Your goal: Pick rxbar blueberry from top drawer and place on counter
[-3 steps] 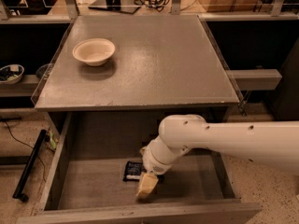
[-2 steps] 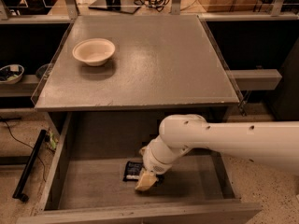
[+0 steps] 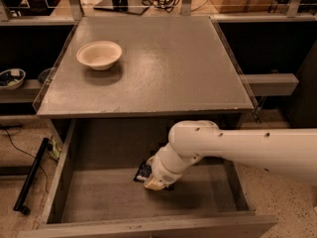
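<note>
In the camera view, the top drawer (image 3: pixel 109 198) is pulled open below the front edge of the table (image 3: pixel 168 68). The white arm (image 3: pixel 242 147) comes in from the right side and bends down into the drawer. At its end the claw (image 3: pixel 155 183) is low over the grey floor of the drawer, a little right of the middle. The rxbar blueberry (image 3: pixel 143 171) is tilted up between the claw's fingers. It is a dark wrapper, showing just at the left of the claw and partly hidden under it. The claw is at the bar and closing, but I cannot tell if it grips the bar. On the table, a pale bowl (image 3: pixel 99 54) stands near the far left corner, well apart from the drawer.
</note>
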### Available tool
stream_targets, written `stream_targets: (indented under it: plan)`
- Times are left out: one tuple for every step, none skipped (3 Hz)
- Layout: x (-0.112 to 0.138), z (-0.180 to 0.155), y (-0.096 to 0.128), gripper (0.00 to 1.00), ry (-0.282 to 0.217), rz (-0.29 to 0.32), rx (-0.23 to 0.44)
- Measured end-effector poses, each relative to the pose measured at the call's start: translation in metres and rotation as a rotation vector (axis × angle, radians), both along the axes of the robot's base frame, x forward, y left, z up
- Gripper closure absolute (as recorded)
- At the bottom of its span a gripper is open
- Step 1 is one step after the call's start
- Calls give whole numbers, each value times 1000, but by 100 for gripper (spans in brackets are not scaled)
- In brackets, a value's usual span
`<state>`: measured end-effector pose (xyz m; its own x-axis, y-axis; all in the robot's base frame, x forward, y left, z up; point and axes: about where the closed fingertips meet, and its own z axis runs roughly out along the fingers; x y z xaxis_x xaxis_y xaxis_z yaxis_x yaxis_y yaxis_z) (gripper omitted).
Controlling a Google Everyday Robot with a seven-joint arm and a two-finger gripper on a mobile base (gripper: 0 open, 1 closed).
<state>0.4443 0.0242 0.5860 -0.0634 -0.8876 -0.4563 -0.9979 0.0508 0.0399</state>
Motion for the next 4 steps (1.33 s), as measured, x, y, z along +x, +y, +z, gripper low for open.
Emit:
stream_targets:
  plan:
    - [0, 0, 0, 100, 0, 0, 0]
    - [3, 8, 0, 100, 0, 0, 0]
    - [5, 8, -1, 100, 0, 0, 0]
    - [8, 48, -6, 100, -30, 20, 14]
